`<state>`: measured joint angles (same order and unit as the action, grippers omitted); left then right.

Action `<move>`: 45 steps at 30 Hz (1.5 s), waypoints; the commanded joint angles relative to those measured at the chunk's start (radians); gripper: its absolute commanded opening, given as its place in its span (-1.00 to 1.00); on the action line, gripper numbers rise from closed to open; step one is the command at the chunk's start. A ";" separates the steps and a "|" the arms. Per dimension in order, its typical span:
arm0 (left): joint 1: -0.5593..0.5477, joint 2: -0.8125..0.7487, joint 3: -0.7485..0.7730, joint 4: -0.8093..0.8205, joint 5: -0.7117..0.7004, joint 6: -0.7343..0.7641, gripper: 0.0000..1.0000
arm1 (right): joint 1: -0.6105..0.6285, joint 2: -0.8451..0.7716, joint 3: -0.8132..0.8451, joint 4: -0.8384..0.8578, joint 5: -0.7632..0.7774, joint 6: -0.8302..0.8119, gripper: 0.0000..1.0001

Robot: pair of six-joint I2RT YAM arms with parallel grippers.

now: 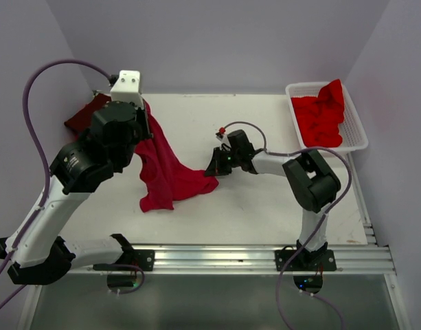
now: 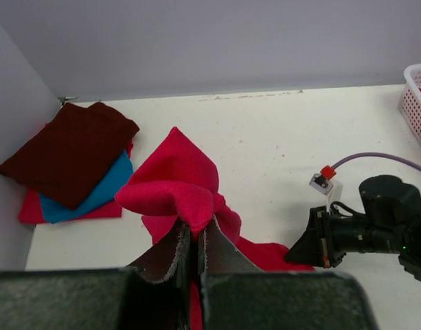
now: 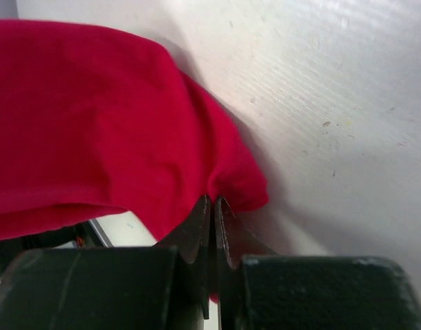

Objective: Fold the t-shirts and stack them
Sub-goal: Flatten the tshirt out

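A crimson-pink t-shirt point(image 1: 165, 168) hangs from my left gripper point(image 1: 143, 113), which is shut on its upper edge and holds it above the table; in the left wrist view the cloth point(image 2: 176, 182) bunches over the fingertips of that gripper point(image 2: 194, 230). My right gripper point(image 1: 211, 167) is shut on the shirt's lower right corner point(image 3: 128, 130), low by the table point(image 1: 265, 199); it also shows in the right wrist view point(image 3: 215, 206). A folded stack lies at the far left: dark maroon shirt point(image 2: 66, 151) on top, teal blue point(image 2: 100, 192) under it, pink-red point(image 2: 35, 206) at the bottom.
A white lattice basket point(image 1: 354, 113) at the far right holds bright red shirts point(image 1: 323, 113). The right arm point(image 2: 375, 223) lies low across the table's middle. Walls close in on the left, back and right.
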<state>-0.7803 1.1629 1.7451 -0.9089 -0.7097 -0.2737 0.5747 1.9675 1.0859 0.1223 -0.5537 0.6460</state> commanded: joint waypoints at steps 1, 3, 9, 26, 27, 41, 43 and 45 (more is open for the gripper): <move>-0.002 -0.025 -0.035 0.050 -0.007 -0.013 -1.00 | -0.016 -0.220 0.019 -0.087 0.132 -0.091 -1.00; -0.002 -0.032 -0.048 0.054 -0.011 -0.013 -1.00 | -0.016 -0.297 0.040 -0.177 0.268 -0.153 -1.00; -0.002 -0.052 -0.096 0.087 -0.014 -0.015 -1.00 | -0.016 -0.585 0.062 -0.309 0.465 -0.262 -1.00; -0.002 -0.048 -0.148 0.133 -0.008 -0.004 -1.00 | 0.292 -0.826 -0.133 -0.906 0.481 -0.139 0.22; -0.002 -0.048 -0.150 0.137 -0.005 -0.004 -1.00 | 0.294 -0.840 -0.130 -0.911 0.518 -0.131 0.60; -0.002 -0.051 -0.142 0.113 0.024 -0.030 -1.00 | 0.185 -0.553 -0.095 -0.603 0.776 -0.147 0.11; -0.002 -0.060 -0.142 0.105 0.023 -0.035 -1.00 | 0.168 -0.484 -0.083 -0.561 0.711 -0.158 0.01; -0.002 -0.071 -0.142 0.097 0.019 -0.041 -1.00 | 0.160 -0.431 -0.075 -0.511 0.677 -0.164 -0.07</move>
<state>-0.7803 1.1286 1.5921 -0.8352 -0.6838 -0.2802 0.7425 1.4963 0.9943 -0.5343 0.1898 0.4973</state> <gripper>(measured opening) 0.029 0.485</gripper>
